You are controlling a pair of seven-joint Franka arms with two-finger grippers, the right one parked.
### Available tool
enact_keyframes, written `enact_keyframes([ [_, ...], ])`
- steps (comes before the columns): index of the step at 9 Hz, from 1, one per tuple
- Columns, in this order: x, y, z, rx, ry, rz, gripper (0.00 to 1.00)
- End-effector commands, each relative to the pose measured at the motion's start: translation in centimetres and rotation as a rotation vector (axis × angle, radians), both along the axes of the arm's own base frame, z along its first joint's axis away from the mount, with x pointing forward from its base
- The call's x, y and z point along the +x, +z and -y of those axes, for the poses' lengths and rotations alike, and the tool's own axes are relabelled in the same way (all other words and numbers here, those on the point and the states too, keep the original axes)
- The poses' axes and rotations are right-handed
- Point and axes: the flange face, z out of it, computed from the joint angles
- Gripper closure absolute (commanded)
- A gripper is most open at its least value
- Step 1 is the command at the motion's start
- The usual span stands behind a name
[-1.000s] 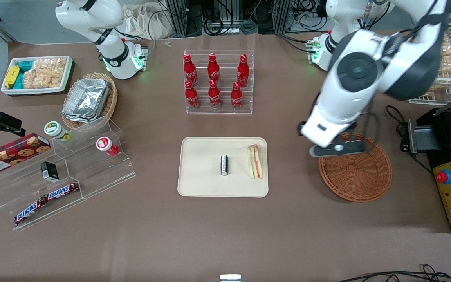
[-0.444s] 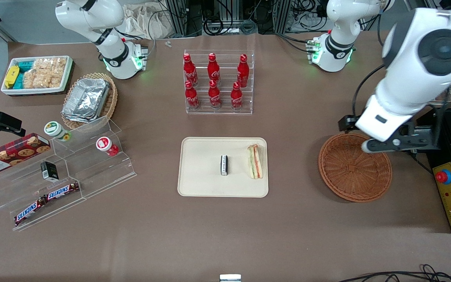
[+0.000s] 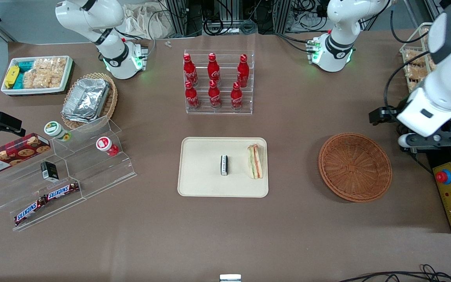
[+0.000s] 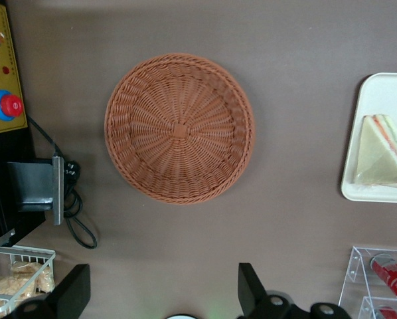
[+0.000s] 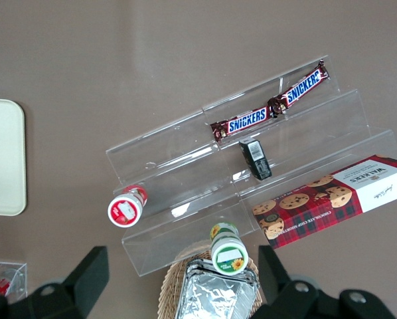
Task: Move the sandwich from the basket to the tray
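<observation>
- Brown tabletop [image 3: 288, 235] all round, with a rack of red bottles [image 3: 213, 82] farther from the front camera than the tray [image 3: 202, 184].
- Sandwich [image 3: 255, 161] is found lying on the tray, close to the rim at the working arm's end, next to a small dark item [image 3: 224, 165] near the middle.
- Basket [image 3: 354, 167] is seen with nothing in it – woven bottom fully bare in the wrist view too [image 4: 179, 128].
- Gripper [image 4: 162, 292] is held high above the table, off toward the working arm's end, fingers [image 4: 76, 292] spread wide with nothing between them.
- Placing looks done – the step in hand reads as pulling clear.
- Next move likely calls only for the arm to be parked; no further grasp seems needed.
</observation>
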Motion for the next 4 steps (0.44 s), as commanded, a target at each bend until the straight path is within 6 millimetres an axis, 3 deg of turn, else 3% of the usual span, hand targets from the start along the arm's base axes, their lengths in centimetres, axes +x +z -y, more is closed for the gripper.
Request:
enact_keyframes([
  [1, -1.33, 2.43, -4.55, -0.052, -0.002, 0.007, 0.0],
  [4, -1.13, 1.96, -4.38, -0.046, 0.003, 0.005, 0.0],
])
